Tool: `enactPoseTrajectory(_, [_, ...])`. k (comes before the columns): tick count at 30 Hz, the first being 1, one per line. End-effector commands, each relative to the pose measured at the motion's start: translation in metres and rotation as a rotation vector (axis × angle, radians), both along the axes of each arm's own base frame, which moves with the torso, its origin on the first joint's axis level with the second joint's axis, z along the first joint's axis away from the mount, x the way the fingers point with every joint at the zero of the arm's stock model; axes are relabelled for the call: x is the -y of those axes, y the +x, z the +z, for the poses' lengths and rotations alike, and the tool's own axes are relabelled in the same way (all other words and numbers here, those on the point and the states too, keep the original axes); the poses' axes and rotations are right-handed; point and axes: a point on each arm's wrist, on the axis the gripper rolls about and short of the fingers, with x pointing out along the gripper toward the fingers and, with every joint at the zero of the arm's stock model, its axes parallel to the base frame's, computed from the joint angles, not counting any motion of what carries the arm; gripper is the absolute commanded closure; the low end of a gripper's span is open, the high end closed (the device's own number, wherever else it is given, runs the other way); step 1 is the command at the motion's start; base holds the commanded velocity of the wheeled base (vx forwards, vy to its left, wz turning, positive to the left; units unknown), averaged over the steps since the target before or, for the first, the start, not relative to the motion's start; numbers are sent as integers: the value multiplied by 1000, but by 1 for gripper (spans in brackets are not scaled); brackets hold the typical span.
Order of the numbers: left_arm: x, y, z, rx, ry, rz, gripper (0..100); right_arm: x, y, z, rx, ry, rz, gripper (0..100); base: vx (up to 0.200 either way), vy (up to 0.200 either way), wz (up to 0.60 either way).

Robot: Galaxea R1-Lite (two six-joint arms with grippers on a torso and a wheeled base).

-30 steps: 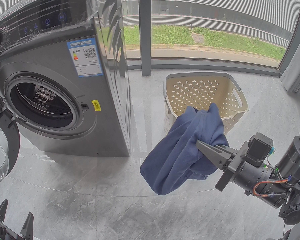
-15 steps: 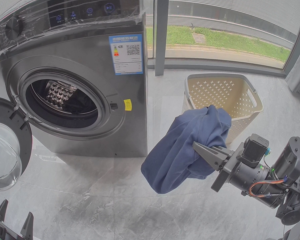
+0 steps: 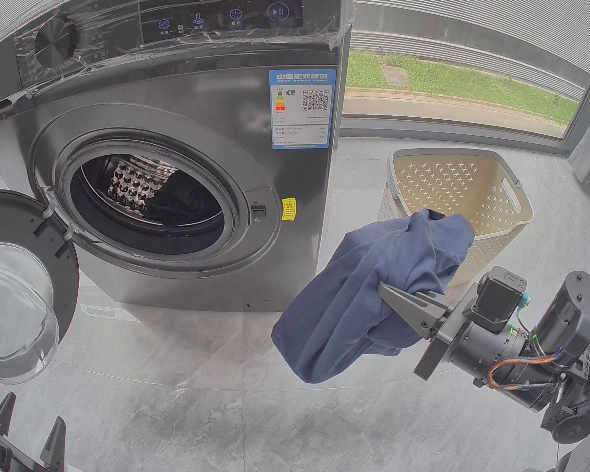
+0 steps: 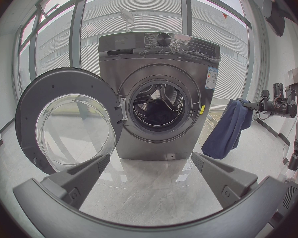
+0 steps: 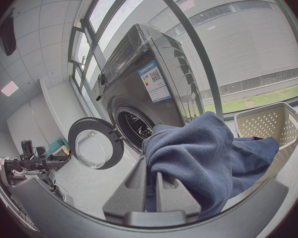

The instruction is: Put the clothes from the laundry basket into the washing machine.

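Beside the laundry basket [image 3: 465, 188], my right gripper [image 3: 390, 296], clamped on the blue garment [image 3: 347, 296], should enter the drum [image 3: 154, 195] centred, hem clear.

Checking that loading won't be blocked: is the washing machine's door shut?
No, the door stands swung wide open to one side, leaving the drum opening uncovered.

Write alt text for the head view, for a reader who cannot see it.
The right tool holds a bunched dark blue garment in the air, in front of a beige laundry basket and to the right of a grey washing machine. The machine's round door stands wide open, showing the drum.
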Motion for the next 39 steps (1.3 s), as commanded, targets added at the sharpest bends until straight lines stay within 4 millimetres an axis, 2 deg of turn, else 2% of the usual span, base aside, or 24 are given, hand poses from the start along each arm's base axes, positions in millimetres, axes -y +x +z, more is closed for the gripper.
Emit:
enactPoseTrajectory(1, [0,0,-4,2,-1,0,0,0,0,-1,-3,-3,0,100,-200,0,0])
enactPoseTrajectory(5, [0,0,-4,2,-1,0,0,0,0,-2,-5,-5,0,100,-200,0,0])
enactPoseTrajectory(14, [0,0,-4,2,-1,0,0,0,0,-1,-4,-4,-1,100,0,0,0])
enactPoseTrajectory(39, [0,0,-4,2,-1,0,0,0,0,-1,-5,-4,-4,100,0,192,0])
